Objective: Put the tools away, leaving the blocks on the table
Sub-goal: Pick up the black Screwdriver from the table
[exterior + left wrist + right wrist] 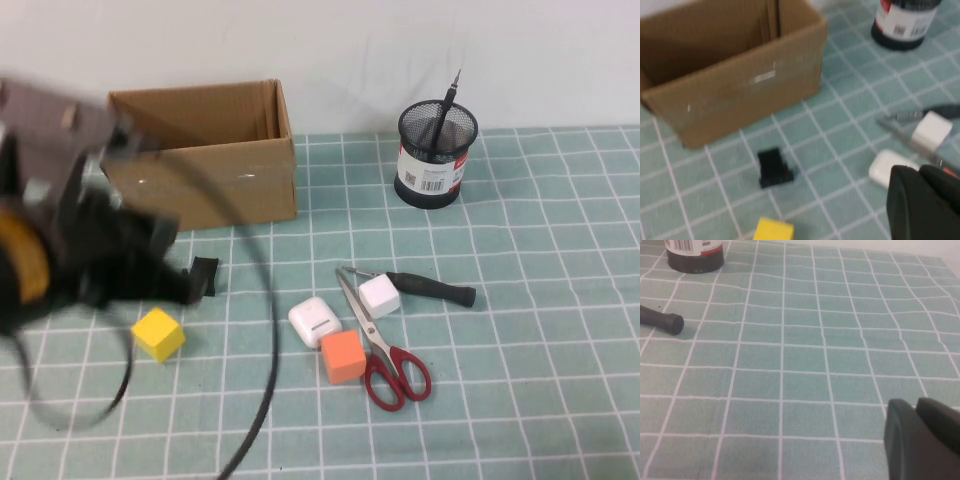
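Beside the open brown cardboard box [205,150], the left arm [60,240] was a blurred bulk: a grey upper housing, a black body and a yellow-orange band at its near end. Thin black cables [262,330] looped from it. The left gripper [925,205], near that box, showed as rounded matte black plastic. The right gripper [922,440], far from the box, looked the same.

Layout, high view. Cardboard box [205,150] at rear left; mesh pen holder [435,152] at rear centre-right w/ pen-like driver [444,105] inside. Centre cluster: scissors [380,340] w/ one block [379,296] beside blades, another [343,357] by the handles, earbud case [314,321] left of them, screwdriver [425,288] behind. Third block [159,333] and clip [204,276] nearer left gripper [185,285]. Right gripper [922,440] over bare table [805,355].
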